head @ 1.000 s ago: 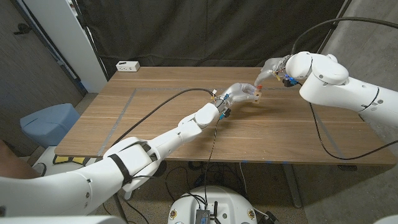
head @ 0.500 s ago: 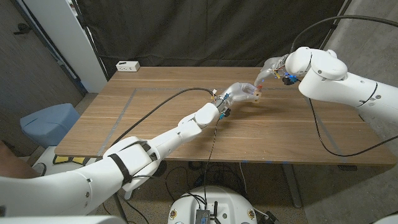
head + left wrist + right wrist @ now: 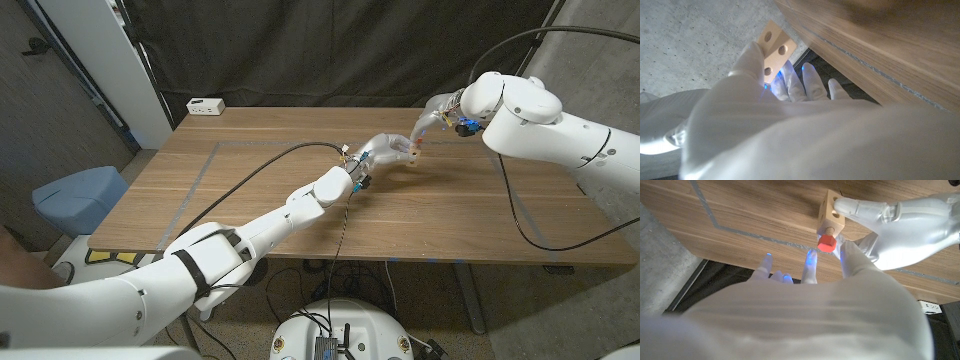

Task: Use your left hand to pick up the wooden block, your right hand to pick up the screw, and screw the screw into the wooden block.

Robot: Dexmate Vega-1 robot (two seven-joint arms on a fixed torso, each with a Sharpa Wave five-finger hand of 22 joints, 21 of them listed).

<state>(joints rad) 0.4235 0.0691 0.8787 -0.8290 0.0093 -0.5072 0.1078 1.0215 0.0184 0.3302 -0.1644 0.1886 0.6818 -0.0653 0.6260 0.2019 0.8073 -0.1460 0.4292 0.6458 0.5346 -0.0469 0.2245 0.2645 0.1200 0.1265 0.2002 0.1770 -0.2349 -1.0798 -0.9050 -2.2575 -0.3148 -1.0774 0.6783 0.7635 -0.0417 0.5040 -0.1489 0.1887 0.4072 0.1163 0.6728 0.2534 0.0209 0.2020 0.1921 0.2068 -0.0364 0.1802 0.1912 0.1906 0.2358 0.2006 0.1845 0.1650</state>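
No writing was legible. Above the table's (image 3: 250, 190) far side, the left hand (image 3: 385, 148) gripped the wooden block (image 3: 832, 211) (holes visible in its face). The right hand (image 3: 430, 118) was open beside the red-headed screw (image 3: 827, 242), seated in the block.

My arms are glossy white with rounded shells; a black band (image 3: 192, 268) rings my left arm (image 3: 270, 222), black cables trail alongside.
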